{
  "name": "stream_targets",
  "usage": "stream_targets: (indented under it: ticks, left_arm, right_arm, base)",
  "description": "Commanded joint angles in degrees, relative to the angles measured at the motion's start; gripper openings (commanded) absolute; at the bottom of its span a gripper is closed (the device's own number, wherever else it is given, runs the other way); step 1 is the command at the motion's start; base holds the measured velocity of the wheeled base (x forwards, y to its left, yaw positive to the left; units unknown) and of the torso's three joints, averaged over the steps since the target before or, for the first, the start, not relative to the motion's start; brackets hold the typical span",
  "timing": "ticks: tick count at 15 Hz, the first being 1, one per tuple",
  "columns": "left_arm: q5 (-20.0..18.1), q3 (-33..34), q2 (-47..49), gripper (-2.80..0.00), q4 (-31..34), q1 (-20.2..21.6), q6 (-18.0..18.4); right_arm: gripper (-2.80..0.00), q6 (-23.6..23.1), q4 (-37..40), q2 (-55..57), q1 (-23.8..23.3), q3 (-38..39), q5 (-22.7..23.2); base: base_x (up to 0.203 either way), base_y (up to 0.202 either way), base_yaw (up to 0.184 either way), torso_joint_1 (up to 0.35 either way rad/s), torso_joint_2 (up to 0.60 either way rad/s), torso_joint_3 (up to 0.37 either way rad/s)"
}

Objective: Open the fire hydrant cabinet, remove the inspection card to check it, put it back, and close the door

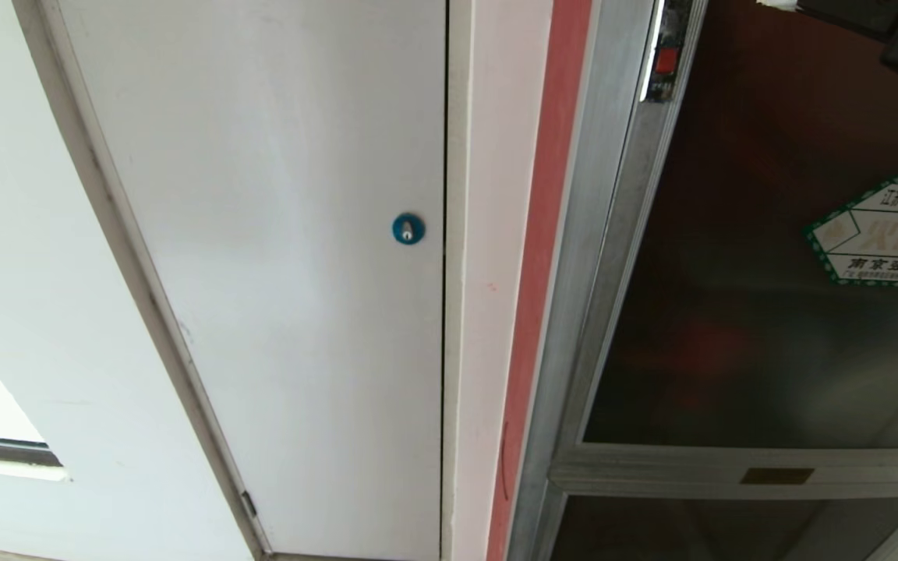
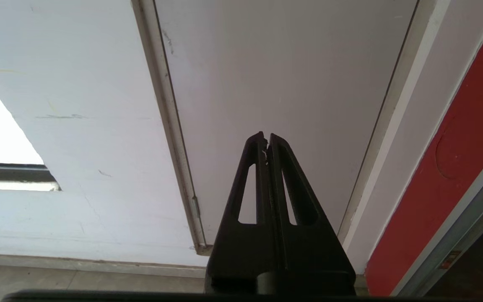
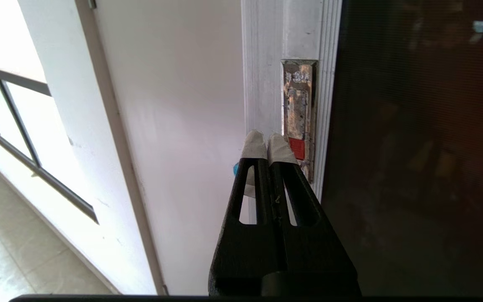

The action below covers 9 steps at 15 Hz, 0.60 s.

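Two doors fill the head view: a plain white panel door [image 1: 277, 257] with a blue round lock [image 1: 408, 228] on the left, and on the right the fire hydrant cabinet [image 1: 574, 312], its silver metal frame edged by a red strip [image 1: 542, 257]. The door [image 1: 761, 312] of the cabinet, dark tinted glass in a silver frame, sits flush in that frame and appears closed; a green-bordered white hexagonal sticker [image 1: 885, 231] with Chinese print is stuck on the glass near the right edge of the view. A small latch plate [image 1: 664, 58] with a red tab sits on the frame near the top.

The right gripper [image 3: 268, 142] shows in its own wrist view and partly at the top right corner of the head view, fingers pressed together and holding nothing, their tips wrapped in white tape [image 3: 253, 144]. Those tips lie just beside the worn metal latch plate [image 3: 299, 113] and its red tab [image 3: 296, 148] (whether they actually touch it cannot be told), with the dark glass of the door [image 3: 417, 147] alongside.

The left gripper [image 2: 266, 140] is likewise closed and empty, pointing at the lower part of the white panel door [image 2: 283, 75], apart from it, with the floor [image 2: 78, 281] below and the red strip [image 2: 455, 167] off to one side.

The inspection card is not visible in any view.
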Motion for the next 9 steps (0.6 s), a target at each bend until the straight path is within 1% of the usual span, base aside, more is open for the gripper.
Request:
stream_targets:
  ticks: [1,5,9]
  left_arm:
    - [0.00,0.70,0.01,-2.80,-0.03,0.01,0.08]
    - [0.00,0.70,0.01,-2.80,-0.03,0.01,0.00]
    - [0.00,0.70,0.01,-2.80,-0.03,0.01,0.08]
  right_arm:
    - [-2.80,-0.05,-0.08,-2.56,-0.50,1.59,-1.14]
    - [-2.80,-0.05,-0.17,-5.92,-2.39,6.00,-2.06]
    - [-2.80,0.05,-0.30,-6.78,-4.03,7.90,-5.88]
  base:
    - [0.000,0.000,0.000,0.000,0.00,0.000]
    - [0.000,0.000,0.000,0.000,0.00,0.000]
    - [0.000,0.000,0.000,0.000,0.00,0.000]
